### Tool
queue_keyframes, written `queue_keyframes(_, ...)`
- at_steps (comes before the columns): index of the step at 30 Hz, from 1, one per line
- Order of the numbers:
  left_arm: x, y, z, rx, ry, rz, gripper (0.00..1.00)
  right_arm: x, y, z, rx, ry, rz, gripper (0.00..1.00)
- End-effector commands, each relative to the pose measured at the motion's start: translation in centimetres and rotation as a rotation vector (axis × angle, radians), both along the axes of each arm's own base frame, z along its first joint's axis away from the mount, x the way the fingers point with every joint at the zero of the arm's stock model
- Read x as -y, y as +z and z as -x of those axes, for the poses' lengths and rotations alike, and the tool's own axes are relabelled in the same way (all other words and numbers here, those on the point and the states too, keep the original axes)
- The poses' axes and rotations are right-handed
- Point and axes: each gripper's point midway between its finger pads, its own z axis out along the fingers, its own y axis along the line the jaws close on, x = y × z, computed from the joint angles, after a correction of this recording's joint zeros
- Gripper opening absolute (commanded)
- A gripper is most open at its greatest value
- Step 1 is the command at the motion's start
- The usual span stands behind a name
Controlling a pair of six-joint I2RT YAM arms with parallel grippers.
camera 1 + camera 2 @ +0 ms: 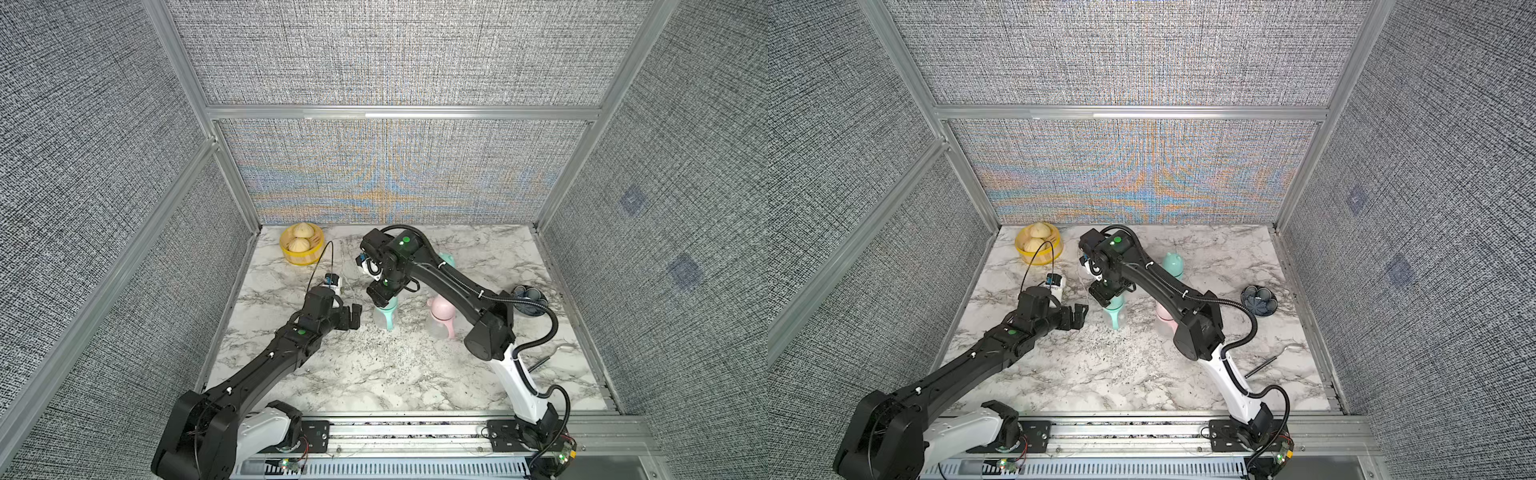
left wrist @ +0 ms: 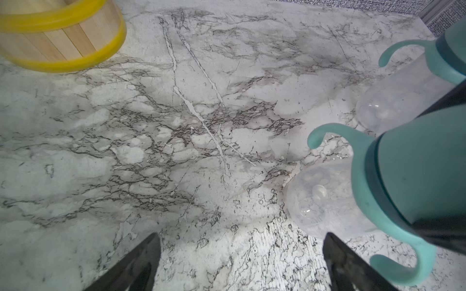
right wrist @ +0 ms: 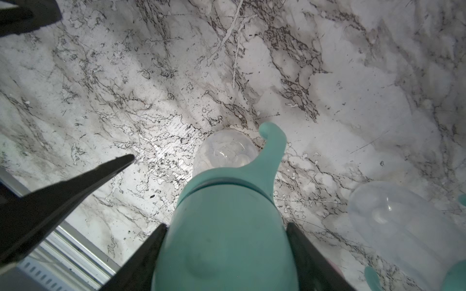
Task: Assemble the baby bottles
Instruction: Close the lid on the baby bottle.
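Near the middle of the white marble-patterned table [image 1: 374,374], a small clear plastic baby bottle with mint curved handles and a mint dome cap [image 1: 384,318] is standing upright. The right gripper [image 1: 384,297] is reaching down onto it from above and is clamping the dome cap. In the right wrist view, its black fingers [image 3: 148,252] are pressing against both sides of the cap, with the clear body and one handle showing beyond. The left gripper [image 1: 353,318] is hovering just beside this mint bottle, on the robot's left of it, with its jaws spread wide apart and holding nothing. In the left wrist view, the mint bottle [image 2: 403,176] is sitting outside the open fingers, not between them. To the robot's right, a clear pink-capped bottle with pink handles [image 1: 441,316] is standing upright, partly hidden by the right arm. Farther back, a third bottle with a mint eared cap [image 1: 1173,266] is standing alone. A round yellow-rimmed wooden steamer basket [image 1: 291,254] holding pale buns is sitting in the back left corner, and a dark patterned bowl [image 1: 1246,297] is resting near the right edge.
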Motion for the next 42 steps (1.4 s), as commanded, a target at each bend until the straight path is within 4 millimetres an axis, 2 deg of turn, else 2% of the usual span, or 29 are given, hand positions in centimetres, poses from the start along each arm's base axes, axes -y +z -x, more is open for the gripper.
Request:
queue_keyframes(1,0.1,0.7,-0.3,0.019,0.003,0.011,1.0,3.2,-2.4,2.1,-0.113,0.01,0.169,0.71)
queue_keyframes(9,0.2,0.5,-0.3,0.012,-0.003,0.011,1.0,3.4,-3.8,2.0,-0.129,0.01,0.205,0.71)
queue_keyframes(19,0.2,0.5,-0.4,0.01,-0.001,0.01,1.0,3.2,-3.7,1.4,-0.093,0.001,0.21,0.71)
queue_keyframes(23,0.2,0.4,-0.4,0.008,0.001,0.012,1.0,2.4,-2.3,0.8,-0.053,-0.009,0.147,0.71)
queue_keyframes(29,0.3,0.5,-0.4,0.01,0.0,0.014,1.0,0.6,0.9,0.1,0.021,-0.003,0.013,0.73)
queue_keyframes(36,0.4,0.7,-0.5,0.014,-0.003,0.018,1.0,-1.1,3.5,0.0,0.059,0.035,-0.109,0.81)
queue_keyframes(39,0.4,0.7,-0.5,0.011,-0.004,0.018,1.0,-1.1,3.8,-0.2,0.07,0.037,-0.115,0.82)
queue_keyframes(42,0.4,0.8,-0.6,0.017,0.001,0.022,1.0,-1.0,5.1,-0.3,0.099,0.039,-0.136,0.82)
